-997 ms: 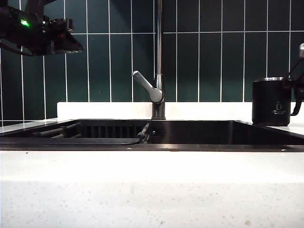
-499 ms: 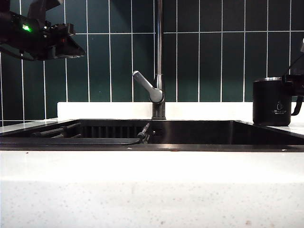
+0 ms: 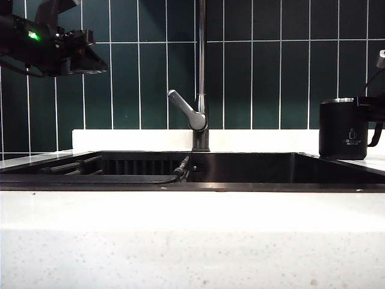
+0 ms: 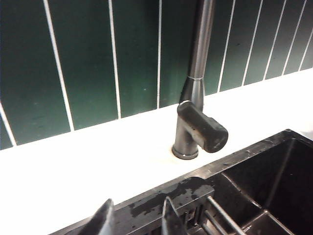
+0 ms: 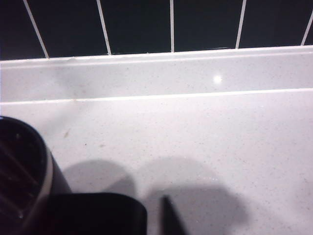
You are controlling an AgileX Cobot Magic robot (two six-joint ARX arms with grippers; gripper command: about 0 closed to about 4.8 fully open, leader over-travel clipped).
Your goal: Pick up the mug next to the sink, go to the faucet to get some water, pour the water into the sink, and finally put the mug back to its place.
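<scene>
The black mug [image 3: 343, 129] stands upright on the white counter to the right of the sink [image 3: 240, 186]. My right gripper [image 3: 375, 112] is at the mug's handle [image 5: 98, 213] on its far right side. In the right wrist view one fingertip [image 5: 168, 218] shows just beside the handle, and the other is hidden behind it. My left gripper [image 3: 90, 57] hangs open and empty, high at the left. In its wrist view it [image 4: 138, 223] is over the sink's back rim [image 4: 161, 196], short of the faucet [image 4: 200, 49]. Some water is in view on the sink's rim.
The faucet [image 3: 201, 72] rises behind the middle of the sink, its grey lever [image 3: 186, 109] pointing up and to the left. A hose and rack bars [image 3: 90, 165] lie in the basin's left part. A dark tiled wall [image 3: 271, 72] backs the white ledge.
My right gripper has shifted in around the mug's handle. The mug still stands in its place. The left arm has barely moved.
</scene>
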